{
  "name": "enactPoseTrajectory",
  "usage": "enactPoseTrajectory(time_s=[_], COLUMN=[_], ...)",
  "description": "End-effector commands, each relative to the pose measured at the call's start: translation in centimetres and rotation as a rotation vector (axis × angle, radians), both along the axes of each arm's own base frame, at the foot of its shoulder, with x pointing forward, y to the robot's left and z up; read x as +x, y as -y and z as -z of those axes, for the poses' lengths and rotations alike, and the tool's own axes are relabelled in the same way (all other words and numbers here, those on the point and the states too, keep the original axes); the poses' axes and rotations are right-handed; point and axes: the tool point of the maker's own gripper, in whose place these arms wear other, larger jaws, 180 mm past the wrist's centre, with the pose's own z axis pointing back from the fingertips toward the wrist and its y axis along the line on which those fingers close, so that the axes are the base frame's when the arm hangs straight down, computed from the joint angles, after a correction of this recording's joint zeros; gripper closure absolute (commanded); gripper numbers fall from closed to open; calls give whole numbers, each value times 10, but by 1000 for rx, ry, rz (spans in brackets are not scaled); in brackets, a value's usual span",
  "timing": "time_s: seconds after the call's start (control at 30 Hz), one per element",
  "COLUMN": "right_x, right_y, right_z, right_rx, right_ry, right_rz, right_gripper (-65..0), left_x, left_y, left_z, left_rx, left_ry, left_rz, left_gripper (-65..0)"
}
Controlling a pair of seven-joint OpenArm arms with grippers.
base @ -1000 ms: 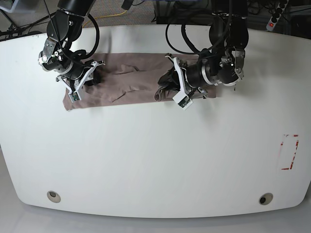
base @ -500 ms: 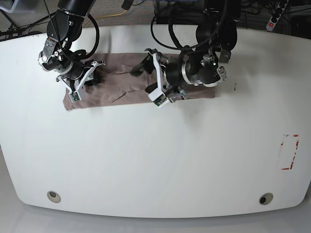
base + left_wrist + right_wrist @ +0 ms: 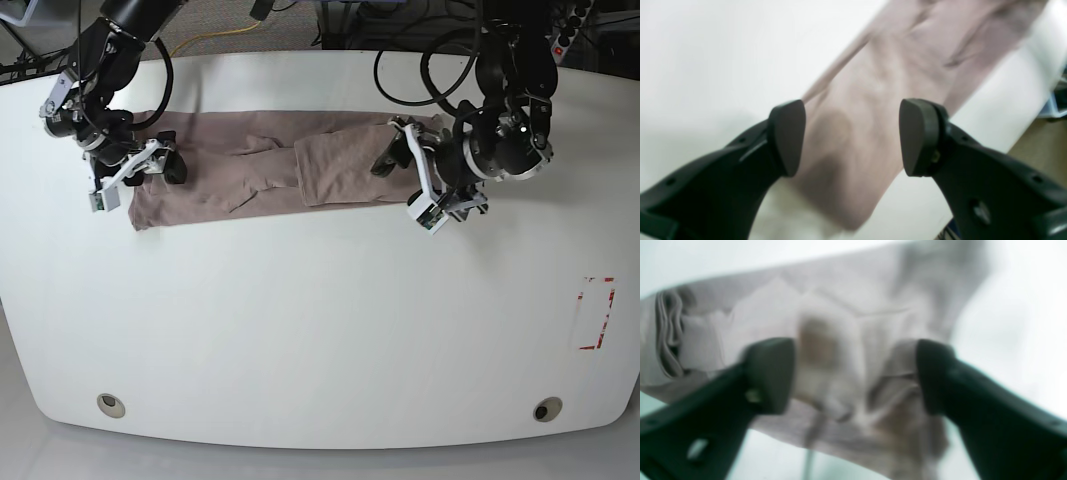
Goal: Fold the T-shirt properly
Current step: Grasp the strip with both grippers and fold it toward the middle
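Base view: both arms reach in from top edge. L arm (image 3: 515,90) comes down upper R of frame, its wrist bent so the hand (image 3: 405,180) points toward lower L; R arm (image 3: 105,65) is at upper L, angled down w/ its hand (image 3: 150,185) low, tip end toward lower R. L wrist view: dark fingers (image 3: 786,138) spread wide, one each side of centre, nothing btwn them gripped. R wrist view: fingers (image 3: 770,373) also well apart, a bit blurry.
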Motion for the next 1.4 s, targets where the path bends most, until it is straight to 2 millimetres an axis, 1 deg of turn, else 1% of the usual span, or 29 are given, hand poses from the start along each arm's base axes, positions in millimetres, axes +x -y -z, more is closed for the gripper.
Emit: enactPoseTrajectory(time_s=[0.0,0.07,0.13,0.17,0.27,0.37,0.47,0.53,0.6,0.7,0.73,0.77,0.8,0.9,0.97,1.03,1.1,1.13,1.2,1.23,1.27,1.33,1.37], right_x=[13,12,14,14,9,3,1,-1,-2,-9,-11,-10,-8,-11,-7,-6,-4,-2,-1,0,1,1,2], right_y=[17,32,43,46,64,72,70,65,54,33,24,11,4,-19,-29,-31,-30,-30,-29,-28,-25,-21,-20], right_z=[-22,-27,-27,-24,-8,10,15,19,24,37,40,42,40,37,30,28,26,25,24,23,21,19,18], right_rx=[-8,-32,-38,-32,15,69,86,97,123,159,170,193,205,224,221,220,217,217,214,212,205,196,192], right_ry=[76,78,70,58,7,-42,-56,-62,-69,-105,-116,-114,-104,-85,-62,-53,-46,-37,-28,-24,-21,-17,-13], right_rz=[27,52,77,83,132,167,171,170,166,145,130,108,93,53,34,32,33,34,36,36,36,33,33], right_gripper=[-580,-580,-580,-580,-582,-582,-582,-582,-582,-582,-582,-582,-582,-582,-566,-510,-384,-306,-201,-125,-70,0,0], left_x=[1,-6,-13,-16,-22,-25,-29,-31,-31,-31,-31,-31,-31,-31,-31,-31,-31,-31,-31,-31,-31,-31,-31], left_y=[-8,-16,-20,-21,-23,-26,-29,-31,-31,-31,-31,-31,-32,-32,-32,-32,-32,-32,-32,-32,-31,-30,-30], left_z=[-7,-1,6,8,19,32,43,49,50,50,50,50,50,51,51,51,52,52,52,52,52,52,52], left_rx=[-23,-13,-6,-1,-1,-4,-3,-2,-4,-2,-4,-2,-1,-1,-1,-1,1,1,0,0,0,-2,-3], left_ry=[39,28,7,1,-38,-82,-119,-139,-145,-146,-146,-146,-146,-147,-147,-147,-148,-148,-149,-149,-149,-149,-151], left_rz=[-15,-19,-17,-18,-25,-41,-51,-57,-59,-57,-57,-57,-57,-57,-58,-58,-58,-58,-57,-57,-55,-55,-56], left_gripper=[-407,-407,-407,-407,-407,-407,-407,-407,-407,-407,-407,-407,-407,-407,-407,-407,-407,-407,-407,-407,-407,-407,-407])
